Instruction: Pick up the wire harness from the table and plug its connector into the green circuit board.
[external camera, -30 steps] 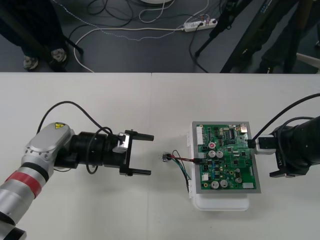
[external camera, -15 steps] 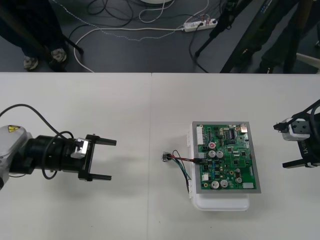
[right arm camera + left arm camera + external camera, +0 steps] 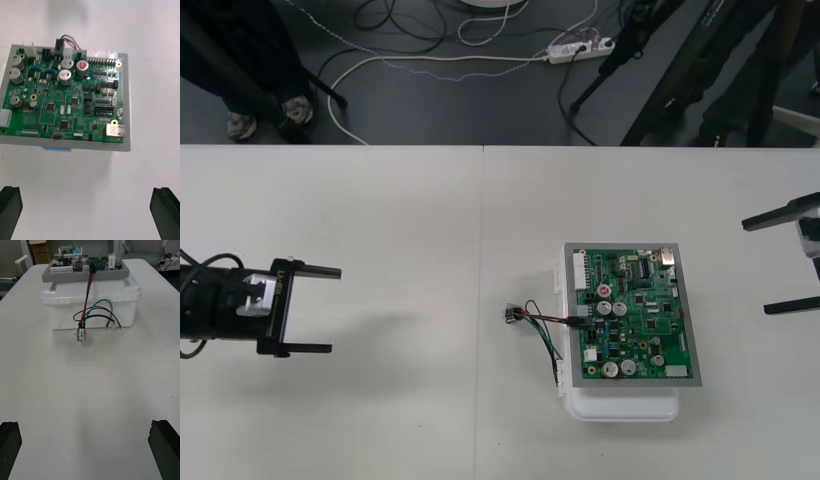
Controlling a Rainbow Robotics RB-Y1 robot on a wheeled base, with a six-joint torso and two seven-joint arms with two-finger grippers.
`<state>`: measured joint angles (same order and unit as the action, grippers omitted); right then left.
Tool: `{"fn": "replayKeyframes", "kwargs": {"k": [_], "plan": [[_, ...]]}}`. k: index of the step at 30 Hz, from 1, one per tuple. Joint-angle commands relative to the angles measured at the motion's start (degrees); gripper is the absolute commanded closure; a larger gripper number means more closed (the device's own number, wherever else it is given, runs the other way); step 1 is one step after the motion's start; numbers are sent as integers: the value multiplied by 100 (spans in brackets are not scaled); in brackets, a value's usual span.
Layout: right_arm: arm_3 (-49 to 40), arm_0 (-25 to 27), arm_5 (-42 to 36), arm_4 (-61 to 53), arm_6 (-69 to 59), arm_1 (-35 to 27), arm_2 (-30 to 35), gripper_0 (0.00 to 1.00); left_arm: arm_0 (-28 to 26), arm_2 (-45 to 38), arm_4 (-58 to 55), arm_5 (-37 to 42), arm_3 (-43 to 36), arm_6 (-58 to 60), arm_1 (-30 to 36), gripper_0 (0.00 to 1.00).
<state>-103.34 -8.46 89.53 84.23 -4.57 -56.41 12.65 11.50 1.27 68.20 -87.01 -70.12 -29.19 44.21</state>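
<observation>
The table (image 3: 380, 400) was a plain, pale top with one thin seam running front to back near its middle. Beyond its far edge lay dark floor (image 3: 430, 110), strewn with loose cables (image 3: 480, 58) and a white power strip (image 3: 580, 47).

The green board (image 3: 632, 315) sat on its white base (image 3: 625, 405) on the table's right half. The harness (image 3: 538, 325) lay against the board's left side. Its black plug (image 3: 577, 322) sat in the board's left edge, and the red, black and green wires looped down from it over the side of the base. The round metal socket (image 3: 509, 316) rested on the table just beside the base.

The left claw (image 3: 334, 310) hung far to the left, well apart from the harness, released, its fingers spread wide with nothing between them. The right claw (image 3: 756, 267) stood at the table's right edge, near the board but clear of it, also spread wide and holding nothing. Bare table lay between each claw and the board.
</observation>
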Motion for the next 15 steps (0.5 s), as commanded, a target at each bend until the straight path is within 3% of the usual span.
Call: {"fn": "replayKeyframes", "kwargs": {"k": [1,15], "plan": [[-11,-104,47,-320,184,-406,493,0,-491,-610,18,-299,-608,818,501,0],[657,-112,47,-1076,404,-573,853,0,-983,-1260,-641,-299,-1724,1996,1371,0]]}}
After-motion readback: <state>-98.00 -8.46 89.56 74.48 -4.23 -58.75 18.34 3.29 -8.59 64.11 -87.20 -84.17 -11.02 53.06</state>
